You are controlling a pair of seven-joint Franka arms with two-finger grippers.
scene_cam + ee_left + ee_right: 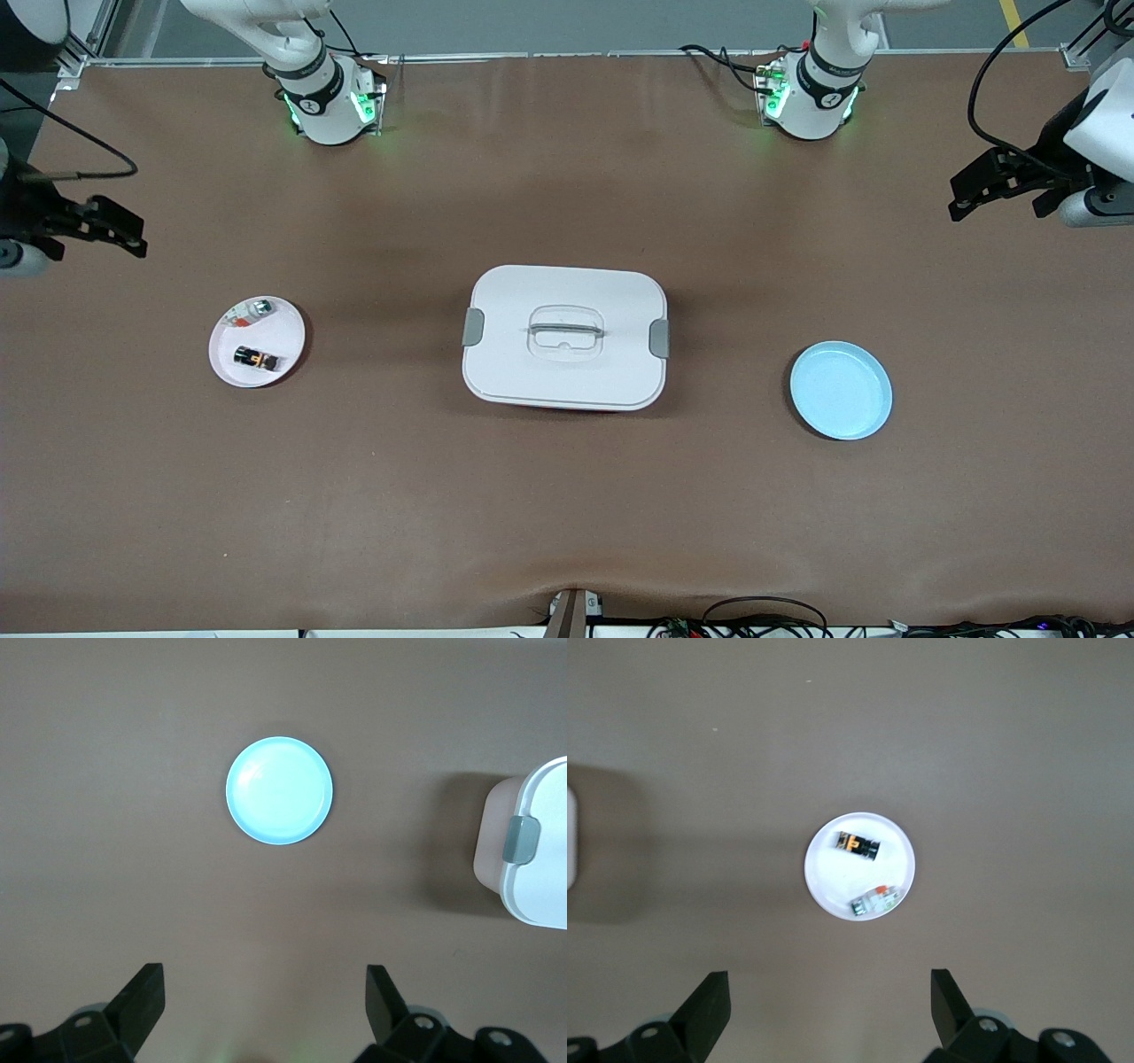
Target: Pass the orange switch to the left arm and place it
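The orange switch point(255, 358), a tiny black block with an amber middle, lies on the pink plate point(285, 338) toward the right arm's end of the table; it also shows in the right wrist view point(858, 847). The white lidded box point(565, 337) stands mid-table, its corner showing in the left wrist view point(540, 850). My right gripper point(111, 230) is open and empty, high over the table's edge, farther from the front camera than the pink plate. My left gripper point(988, 188) is open and empty, high over the left arm's end; it also shows in the left wrist view point(263, 997).
A light blue plate point(840, 390) lies bare toward the left arm's end, also seen in the left wrist view point(279, 790). A small silver-green piece point(258, 308) with an orange bit lies on the pink plate beside the switch. Cables run along the table's near edge.
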